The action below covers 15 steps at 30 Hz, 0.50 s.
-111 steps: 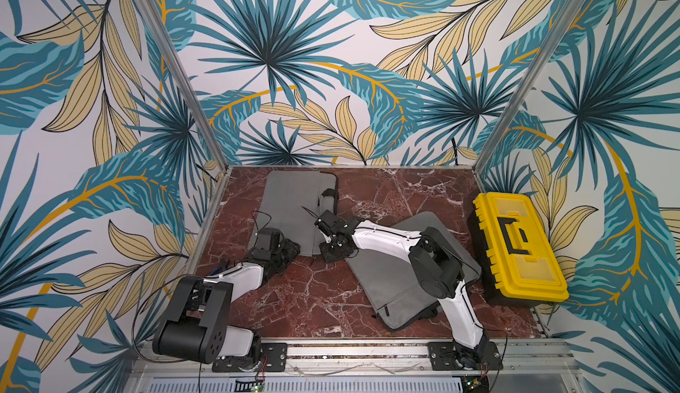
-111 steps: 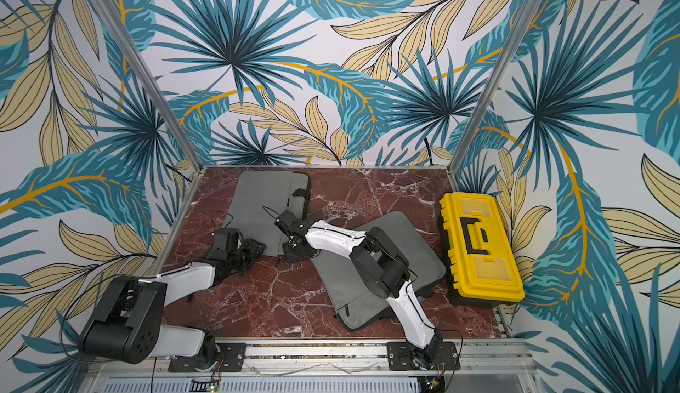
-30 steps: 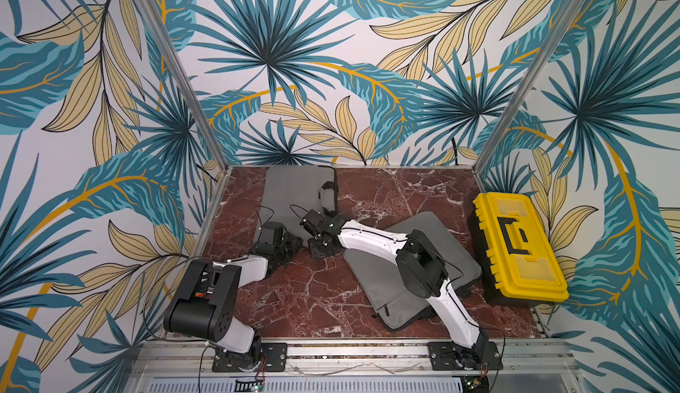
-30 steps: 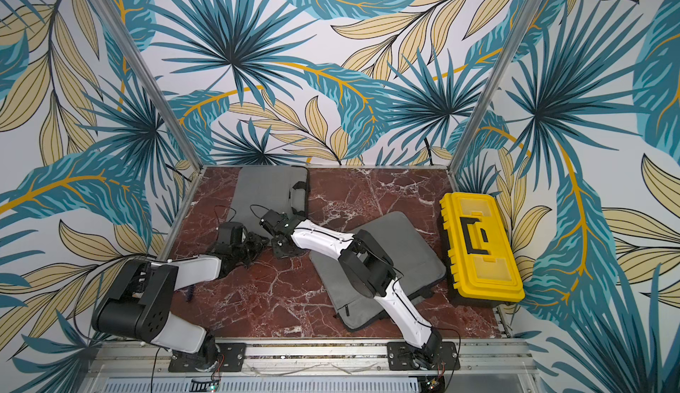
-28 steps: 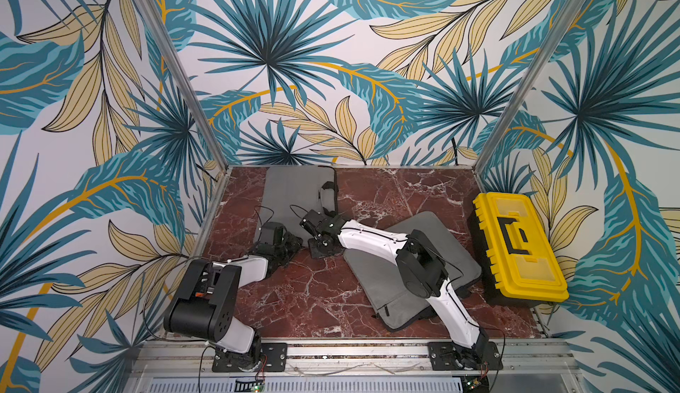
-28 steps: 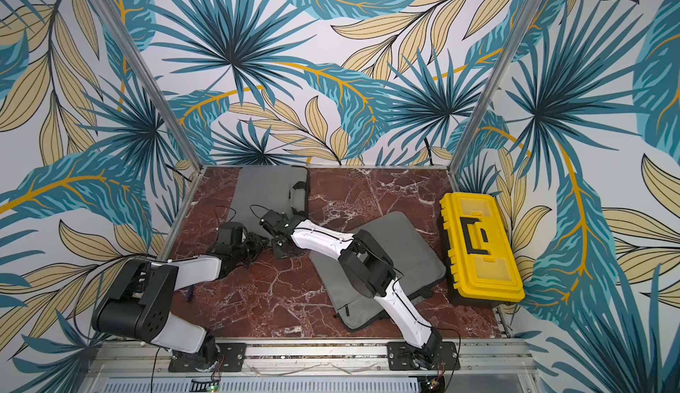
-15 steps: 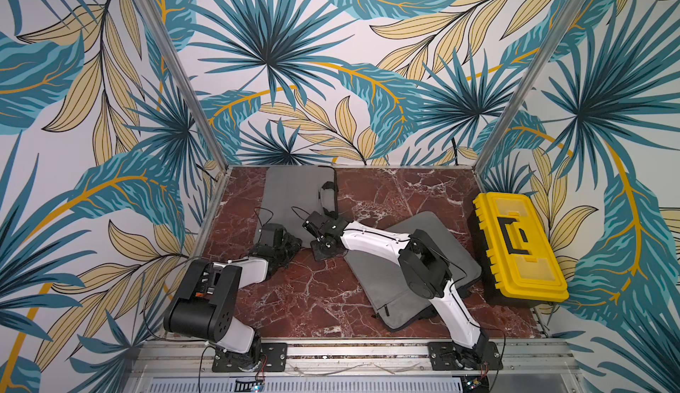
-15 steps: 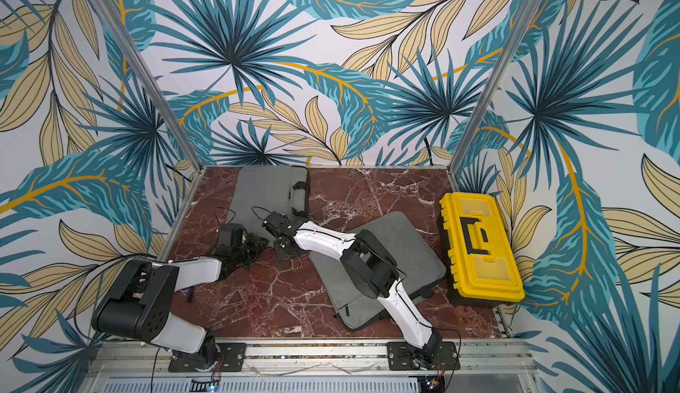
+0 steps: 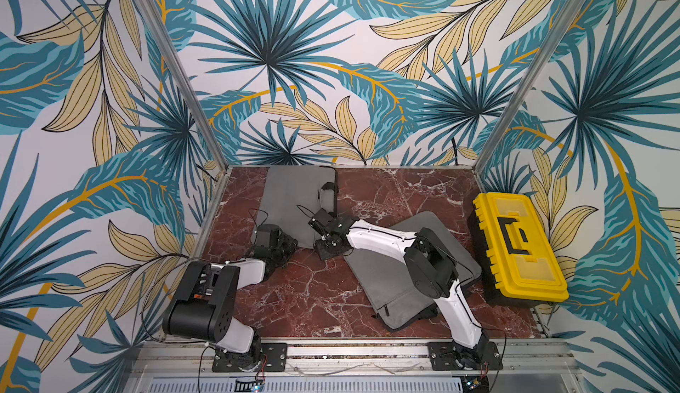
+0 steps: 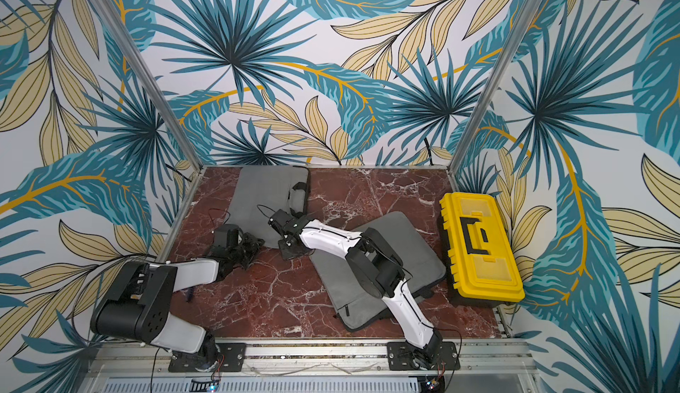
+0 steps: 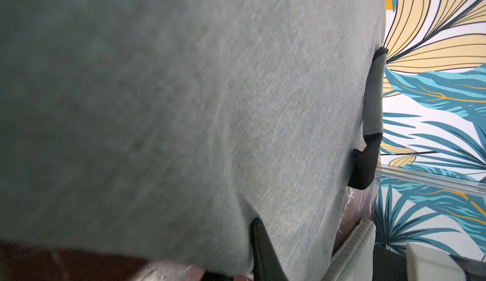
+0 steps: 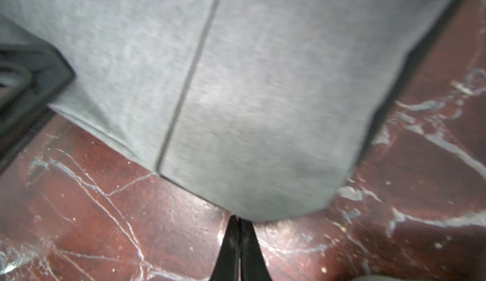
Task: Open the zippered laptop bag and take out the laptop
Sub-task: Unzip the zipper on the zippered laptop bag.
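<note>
Surface (image 9: 294,299): red marble.
Bag (image 9: 294,196): flat, far left; laptop unseen, presumably inside.
Right arm (image 9: 379,238): jaws pressed together at bag's near corner, probably hunting zipper pull.
Left arm (image 9: 243,269): jaws at neighbouring corner, likely steadying; width unclear.

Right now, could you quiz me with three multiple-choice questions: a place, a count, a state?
1. The yellow toolbox stands: A) beside the right arm, at the table's edge; B) mid-table; C) by the left arm.
2. Grey bags on the table: A) one; B) two; C) three.
3. The right tool is: A) wide open; B) gripping the toolbox; C) shut.
Answers: A, it sits beyond that arm; B, one by the back wall, one under the right arm; C, its fingers touch.
</note>
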Motion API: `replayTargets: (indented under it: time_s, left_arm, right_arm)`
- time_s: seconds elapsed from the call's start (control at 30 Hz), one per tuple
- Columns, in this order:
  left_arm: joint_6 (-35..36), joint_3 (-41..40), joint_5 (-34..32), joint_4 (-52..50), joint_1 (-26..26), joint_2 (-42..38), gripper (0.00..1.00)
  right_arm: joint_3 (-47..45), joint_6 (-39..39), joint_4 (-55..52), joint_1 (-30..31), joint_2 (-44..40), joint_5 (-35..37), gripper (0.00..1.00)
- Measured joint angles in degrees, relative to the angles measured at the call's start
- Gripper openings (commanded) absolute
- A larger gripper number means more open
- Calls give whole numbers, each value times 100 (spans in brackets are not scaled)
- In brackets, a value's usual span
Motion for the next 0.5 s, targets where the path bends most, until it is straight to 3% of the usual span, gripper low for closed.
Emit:
replayTargets:
  time_s: [0.5]
  left_arm:
    - [168,-92,68,46,317,-109,13]
  right_arm:
    - [-50,-232,55,-308,-105,-378,0]
